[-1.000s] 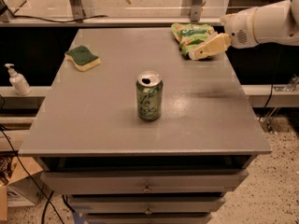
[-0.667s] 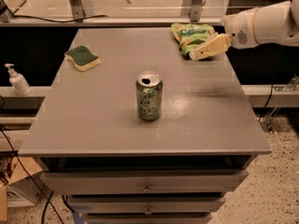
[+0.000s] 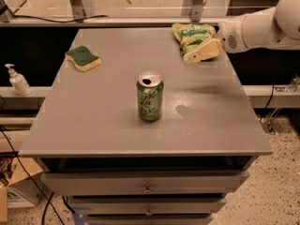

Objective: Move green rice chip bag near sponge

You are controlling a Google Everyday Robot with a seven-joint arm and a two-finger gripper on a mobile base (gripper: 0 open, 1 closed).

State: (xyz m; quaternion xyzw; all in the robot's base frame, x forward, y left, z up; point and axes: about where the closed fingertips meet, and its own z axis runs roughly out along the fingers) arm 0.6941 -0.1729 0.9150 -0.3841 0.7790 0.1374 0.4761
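Grey table (image 3: 103, 121) w/ drawers fills the frame. The green rice chip bag (image 3: 192, 35) lies at upper right, near the table's far right corner. The tool (image 3: 206, 50) comes in from the right edge, at the bag's lower right side; can't tell if it's spread or pinching. The sponge (image 3: 83, 58) is upper left, well apart from the bag. A green drink can (image 3: 150, 96) stands upright at centre.
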